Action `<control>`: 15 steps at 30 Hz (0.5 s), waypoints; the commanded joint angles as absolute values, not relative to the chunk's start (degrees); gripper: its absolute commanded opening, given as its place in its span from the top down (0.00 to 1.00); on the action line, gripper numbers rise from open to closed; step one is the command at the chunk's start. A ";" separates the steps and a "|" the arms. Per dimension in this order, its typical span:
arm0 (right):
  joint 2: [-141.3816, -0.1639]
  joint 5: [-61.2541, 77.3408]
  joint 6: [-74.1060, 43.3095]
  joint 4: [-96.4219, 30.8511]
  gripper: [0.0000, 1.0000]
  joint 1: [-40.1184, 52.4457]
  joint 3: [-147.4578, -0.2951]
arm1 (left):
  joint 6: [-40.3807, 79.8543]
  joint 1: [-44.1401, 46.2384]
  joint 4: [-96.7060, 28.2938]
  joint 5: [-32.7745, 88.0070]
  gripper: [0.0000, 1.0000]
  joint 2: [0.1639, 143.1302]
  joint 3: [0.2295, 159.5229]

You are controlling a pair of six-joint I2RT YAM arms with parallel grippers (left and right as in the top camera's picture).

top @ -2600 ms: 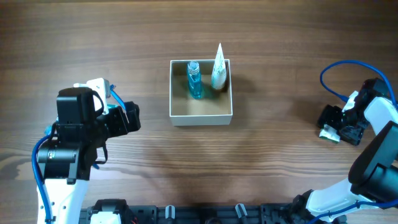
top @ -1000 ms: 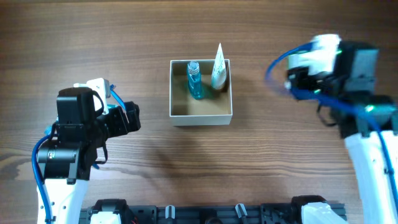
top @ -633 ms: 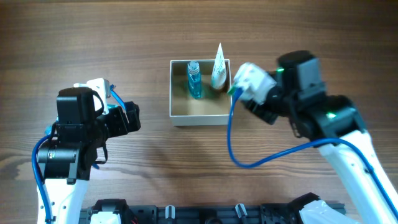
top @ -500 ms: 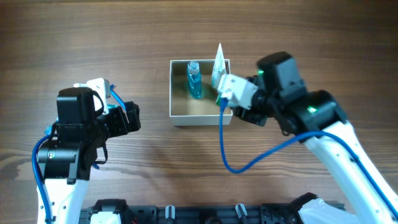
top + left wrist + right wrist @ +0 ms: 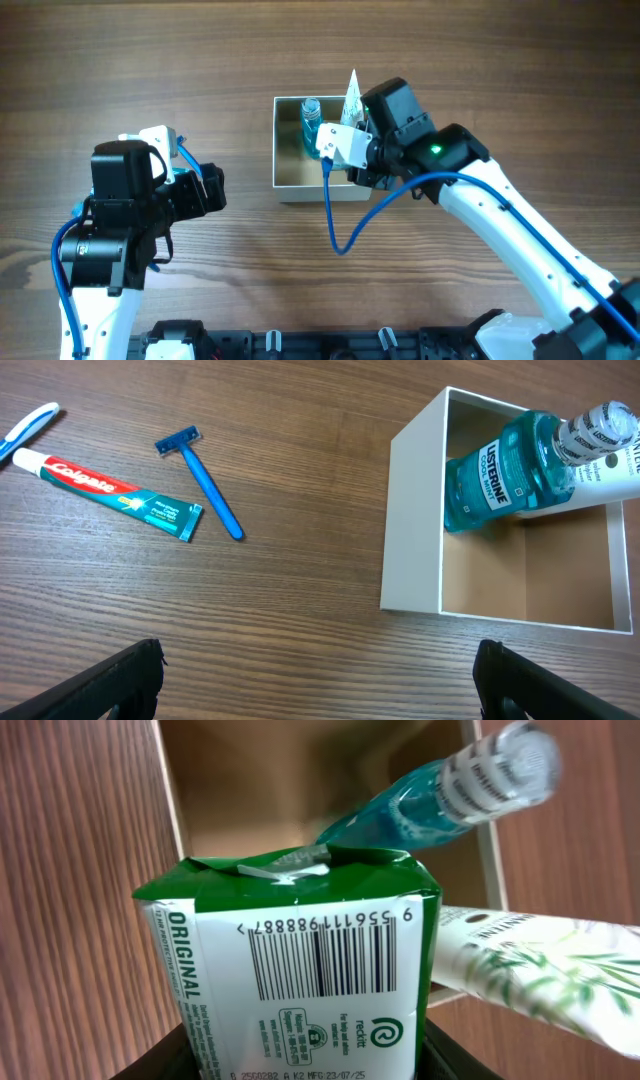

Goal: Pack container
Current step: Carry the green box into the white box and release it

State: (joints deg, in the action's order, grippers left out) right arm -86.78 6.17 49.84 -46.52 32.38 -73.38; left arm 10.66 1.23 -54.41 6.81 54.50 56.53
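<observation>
Two toiletries sit in the box (image 5: 300,192) at mid-worktop (image 5: 150,60); a third hangs over it.
Right tool (image 5: 300,1062) is clamped on a green-and-white packet (image 5: 300,960) above the box's right side, near the blue bottle (image 5: 505,465) and white tube (image 5: 540,970). Left tool (image 5: 212,188) is spread wide, empty, left of the box; toothpaste (image 5: 105,485) and razor (image 5: 205,480) lie on the worktop.

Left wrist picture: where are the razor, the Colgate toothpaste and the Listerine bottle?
Blue razor (image 5: 212,492), left wrist view, on its handle.
Colgate toothpaste (image 5: 105,485), left wrist view, middle of tube.
Listerine bottle (image 5: 497,468), left wrist view, on its label.
</observation>
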 commanded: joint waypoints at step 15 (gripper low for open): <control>-92.68 6.00 48.99 -42.78 0.54 32.58 -73.87 | 11.18 1.65 -54.26 8.51 0.00 54.54 57.82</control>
